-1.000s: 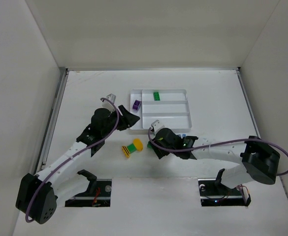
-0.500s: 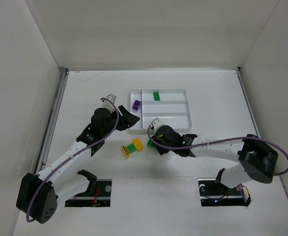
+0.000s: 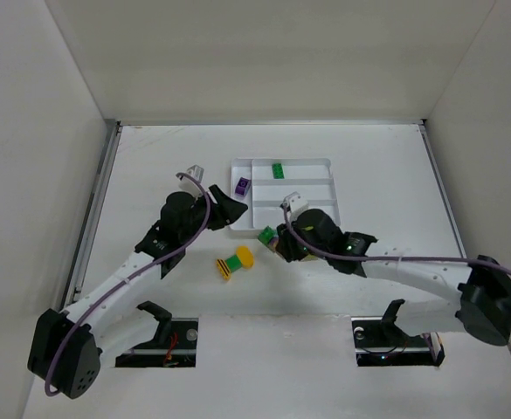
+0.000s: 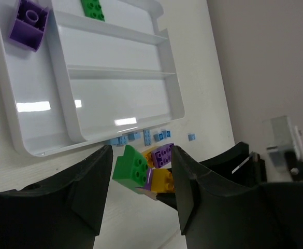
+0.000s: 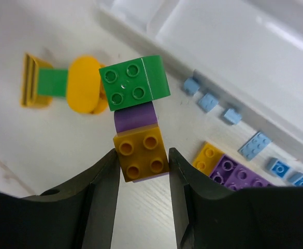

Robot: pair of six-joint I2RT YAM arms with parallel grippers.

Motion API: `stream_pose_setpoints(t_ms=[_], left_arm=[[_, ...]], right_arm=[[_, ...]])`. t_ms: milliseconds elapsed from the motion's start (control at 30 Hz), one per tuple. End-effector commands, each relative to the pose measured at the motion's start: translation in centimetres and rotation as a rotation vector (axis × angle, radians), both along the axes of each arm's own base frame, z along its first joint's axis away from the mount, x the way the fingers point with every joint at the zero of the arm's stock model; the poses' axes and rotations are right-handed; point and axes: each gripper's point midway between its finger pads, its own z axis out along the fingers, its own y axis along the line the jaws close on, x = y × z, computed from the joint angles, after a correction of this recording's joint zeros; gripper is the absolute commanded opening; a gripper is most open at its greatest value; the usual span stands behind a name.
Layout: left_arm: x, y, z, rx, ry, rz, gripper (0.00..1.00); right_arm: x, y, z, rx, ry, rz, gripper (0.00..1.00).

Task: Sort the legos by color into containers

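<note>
My right gripper (image 3: 277,243) is shut on the yellow-orange brick (image 5: 141,155) at the base of a stack with a purple brick (image 5: 134,116) and a green brick (image 5: 134,83). It holds the stack (image 3: 268,235) above the table, just in front of the white tray (image 3: 325,218). My left gripper (image 3: 235,216) is open and empty by the tray's near left corner; its view shows the stack (image 4: 133,166) beyond its fingers. A purple brick (image 3: 242,185) lies in the narrow side section. A green brick (image 3: 278,170) lies in the far long section.
A yellow-green-yellow piece (image 3: 234,262) lies on the table left of the stack. Several tiny light-blue bricks (image 5: 208,101) lie along the tray's front wall. A joined yellow and purple brick (image 5: 229,167) lies beside them. Enclosure walls stand all around the table.
My right gripper has lifted the stack off the table and carried it slightly back, toward the tray. The right arm has risen. The left arm has not moved.
</note>
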Motion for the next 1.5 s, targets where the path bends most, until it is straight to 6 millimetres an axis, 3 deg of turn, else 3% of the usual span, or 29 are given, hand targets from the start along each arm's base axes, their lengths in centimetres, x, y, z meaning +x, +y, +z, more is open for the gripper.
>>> stream_pose_setpoints(t_ms=[0, 233, 333, 567, 667, 1100, 1467], left_arm=[[0.5, -0.3, 5.2, -0.101, -0.166, 0.031, 0.47], [0.0, 0.5, 9.4, -0.31, -0.312, 0.118, 0.61], [-0.5, 0.2, 10.3, -0.382, -0.35, 0.11, 0.62], [-1.2, -1.1, 11.1, -0.471, -0.371, 0.073, 0.66], [-1.5, -1.3, 11.6, -0.489, -0.399, 0.071, 0.69], [0.3, -2.3, 10.7, -0.461, -0.392, 0.073, 0.71], [0.2, -2.6, 12.2, -0.501, -0.454, 0.063, 0.69]], right_arm=[[1.7, 1.0, 5.8, 0.268, -0.035, -0.055, 0.28], [4.1, 0.2, 13.2, 0.647, 0.003, -0.141, 0.25], [4.9, 0.5, 16.4, 0.825, 0.02, -0.145, 0.25], [6.8, 1.3, 19.9, 1.148, 0.211, -0.161, 0.25], [6.6, 1.7, 21.0, 1.264, 0.297, -0.13, 0.24], [6.1, 3.5, 21.0, 1.405, 0.462, -0.079, 0.24], [5.8, 4.2, 20.0, 1.442, 0.551, -0.073, 0.24]])
